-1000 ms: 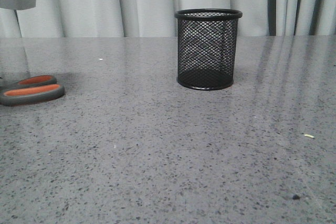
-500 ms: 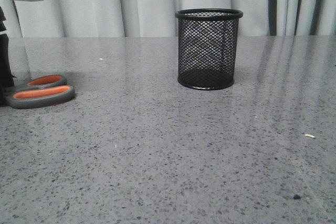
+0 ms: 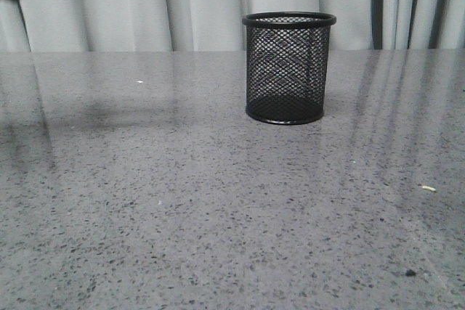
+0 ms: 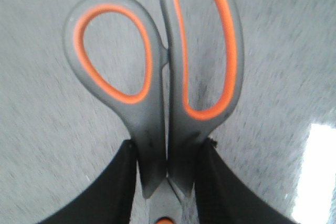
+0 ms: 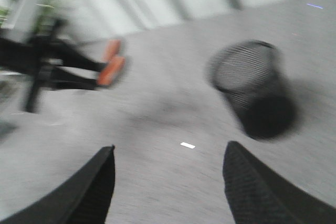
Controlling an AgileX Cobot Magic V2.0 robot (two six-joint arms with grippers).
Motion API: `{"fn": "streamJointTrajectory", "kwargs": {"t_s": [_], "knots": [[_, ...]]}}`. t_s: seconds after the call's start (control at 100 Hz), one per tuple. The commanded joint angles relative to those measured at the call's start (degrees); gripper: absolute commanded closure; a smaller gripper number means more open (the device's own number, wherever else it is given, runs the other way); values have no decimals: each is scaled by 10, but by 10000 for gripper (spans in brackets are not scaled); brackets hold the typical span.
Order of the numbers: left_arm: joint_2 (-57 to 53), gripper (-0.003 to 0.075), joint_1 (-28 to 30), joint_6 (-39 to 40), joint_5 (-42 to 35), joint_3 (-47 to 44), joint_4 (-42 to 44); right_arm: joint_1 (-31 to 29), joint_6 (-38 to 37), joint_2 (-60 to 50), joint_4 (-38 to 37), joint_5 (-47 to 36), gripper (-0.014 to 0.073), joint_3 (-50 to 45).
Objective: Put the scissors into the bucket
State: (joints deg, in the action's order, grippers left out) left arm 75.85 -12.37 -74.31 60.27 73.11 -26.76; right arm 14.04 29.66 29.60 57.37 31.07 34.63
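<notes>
One scissors (image 4: 157, 93), one bucket (image 3: 288, 67), two grippers: left gripper (image 4: 167, 182), right gripper (image 5: 170, 192).

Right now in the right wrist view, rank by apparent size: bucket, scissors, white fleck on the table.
1. bucket, clearly the largest, though blurred.
2. scissors, only the orange-lined handles show, held by the left gripper farther from this camera, so they look smaller than they really are.
3. white fleck, smallest.
</notes>
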Motion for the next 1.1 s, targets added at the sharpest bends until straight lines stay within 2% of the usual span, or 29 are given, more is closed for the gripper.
{"fn": "streamJointTrajectory", "kwargs": {"t_s": [0.0,0.11,0.26,0.34,0.48,0.63,0.7,0.77,0.92,1.03,1.09], "knots": [[-55,728,-42,0,-36,14,-37,25,76,37,99,-17,186,48],[-88,728,-106,-2,-69,14,-37,52,78,100,99,13,177,98],[-111,728,-179,-2,-100,14,-37,83,84,200,98,66,88,161],[-118,729,-212,-2,-109,14,-37,109,84,247,93,71,79,190],[-125,729,-235,-2,-114,14,-37,148,84,304,82,39,79,221],[-134,729,-237,-2,-114,14,-37,159,84,330,82,6,88,235],[-139,729,-237,-2,-114,14,-37,159,84,334,83,1,147,246],[-142,729,-237,-2,-114,14,-37,159,84,340,87,1,273,260],[-143,729,-237,-2,-114,14,-37,159,84,352,90,3,662,294],[-143,720,-237,-2,-115,14,-38,159,89,361,86,14,662,313],[-147,653,-237,-2,-115,14,-50,159,89,365,78,13,660,322]]}}
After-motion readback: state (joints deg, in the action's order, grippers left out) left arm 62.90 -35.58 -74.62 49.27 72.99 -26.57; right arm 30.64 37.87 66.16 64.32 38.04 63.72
